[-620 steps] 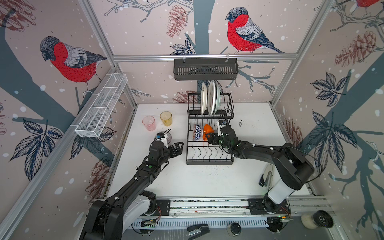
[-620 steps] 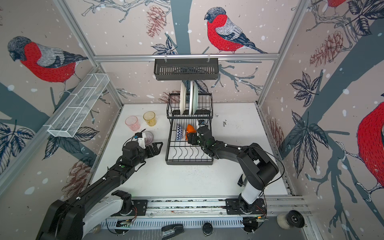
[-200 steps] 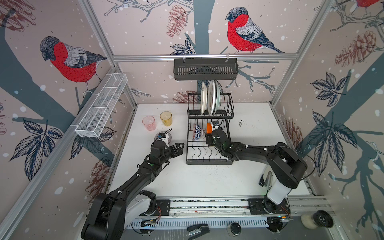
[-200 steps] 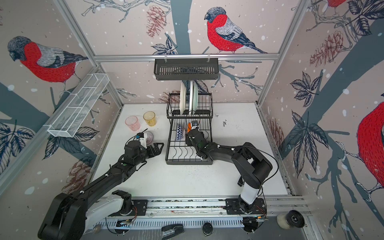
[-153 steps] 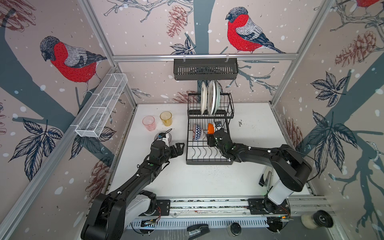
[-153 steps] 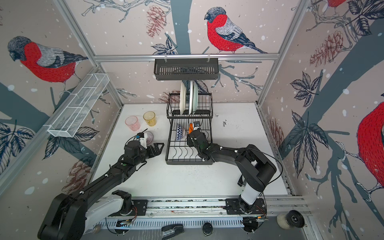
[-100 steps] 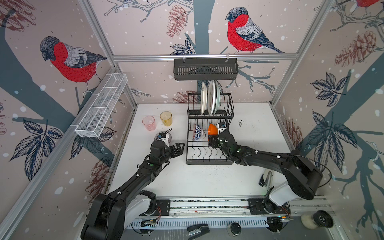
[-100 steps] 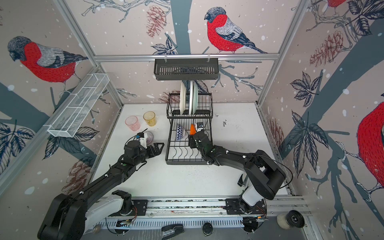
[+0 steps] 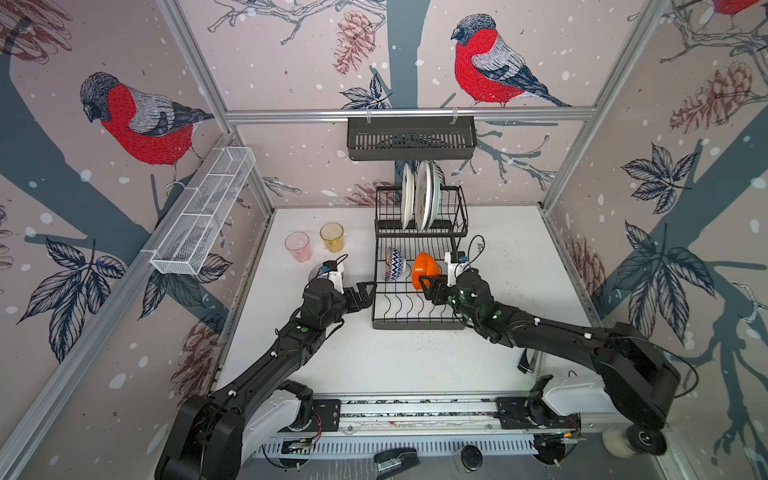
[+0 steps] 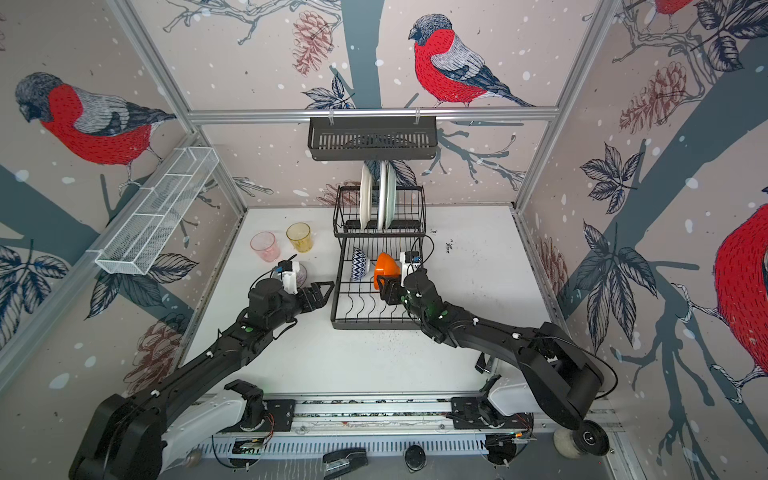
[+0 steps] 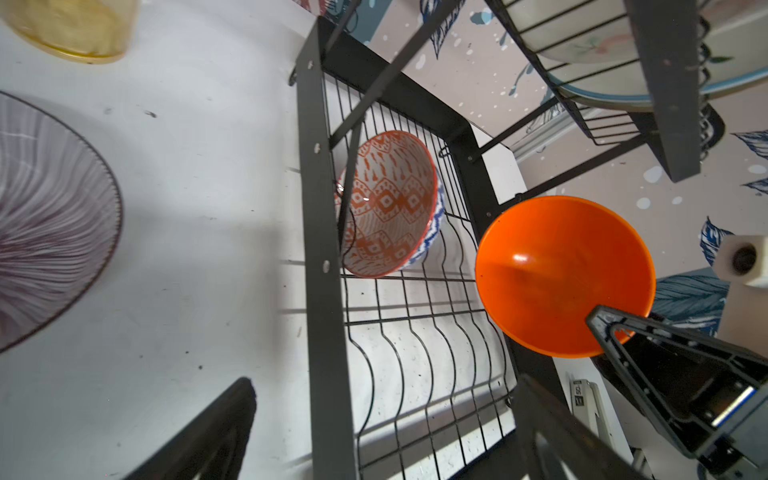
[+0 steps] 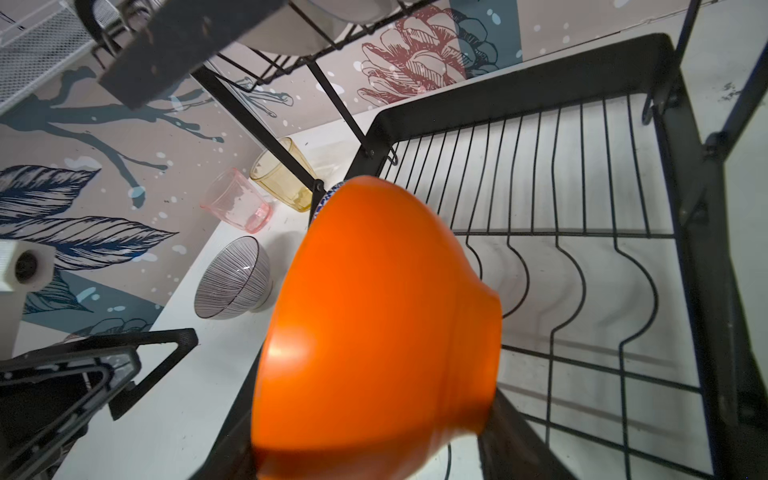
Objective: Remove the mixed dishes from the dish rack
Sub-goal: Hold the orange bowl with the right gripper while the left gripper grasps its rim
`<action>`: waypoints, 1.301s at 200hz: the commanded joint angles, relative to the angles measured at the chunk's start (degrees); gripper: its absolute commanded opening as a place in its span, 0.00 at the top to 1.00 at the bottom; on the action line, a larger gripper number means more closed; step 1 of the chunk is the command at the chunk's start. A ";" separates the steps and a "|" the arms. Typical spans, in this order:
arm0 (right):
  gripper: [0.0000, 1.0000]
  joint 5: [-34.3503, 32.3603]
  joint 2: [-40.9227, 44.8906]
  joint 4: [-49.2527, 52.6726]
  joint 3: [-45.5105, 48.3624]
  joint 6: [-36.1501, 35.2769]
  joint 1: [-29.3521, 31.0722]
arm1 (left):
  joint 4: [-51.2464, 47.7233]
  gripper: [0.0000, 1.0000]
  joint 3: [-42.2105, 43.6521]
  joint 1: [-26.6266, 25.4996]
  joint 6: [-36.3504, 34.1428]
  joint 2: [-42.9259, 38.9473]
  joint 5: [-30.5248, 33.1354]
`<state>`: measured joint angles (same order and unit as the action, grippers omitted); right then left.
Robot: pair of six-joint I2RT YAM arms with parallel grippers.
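In both top views my right pincer (image 9: 430, 286) is clamped on the rim of the orange bowl (image 9: 426, 268), which stands on edge over the lower tray of the dish rack (image 9: 415, 325), at the far middle of the tabletop (image 9: 395, 365). I can't tell whether the bowl touches the wires. Just left of it, the blue-patterned bowl (image 9: 395, 264) leans in the tray's far left corner. The plates (image 9: 419, 199) stand upright in the raised basket behind. My left pincer (image 9: 365, 291) is spread wide and empty, just outside the rack's left edge. The pink tumbler (image 9: 298, 246) and amber tumbler (image 9: 332, 237) stand side by side on the far left of the tabletop. The ribbed bowl (image 9: 315, 272) is nearer, half hidden by my left wrist.

From the left wrist, the orange bowl (image 11: 561, 274) shows its hollow side, with one finger of the right pincer laid inside its rim. The blue-patterned bowl (image 11: 390, 203) rests in the tray beyond the rack's frame, and the ribbed bowl (image 11: 41, 245) sits on the tabletop outside it.

From the right wrist, the orange bowl's (image 12: 374, 332) outer side fills the middle. Past it stand both tumblers and the ribbed bowl (image 12: 232, 278), upright on its foot.
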<state>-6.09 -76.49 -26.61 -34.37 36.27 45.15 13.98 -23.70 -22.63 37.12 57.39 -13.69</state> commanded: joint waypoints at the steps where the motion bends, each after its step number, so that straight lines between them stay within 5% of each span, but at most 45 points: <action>1: 0.44 3.35 1.64 -5.11 0.92 1.61 -0.32 | 1.96 0.06 -1.61 -2.24 -0.19 0.76 2.07; 260: 0.43 6.33 10.19 -6.97 4.77 4.25 2.19 | 7.31 0.16 -13.89 -10.57 2.02 17.23 -1.25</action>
<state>1.41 -66.52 -30.83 -28.60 41.71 46.28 17.47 -36.23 -32.27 39.05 73.25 -14.15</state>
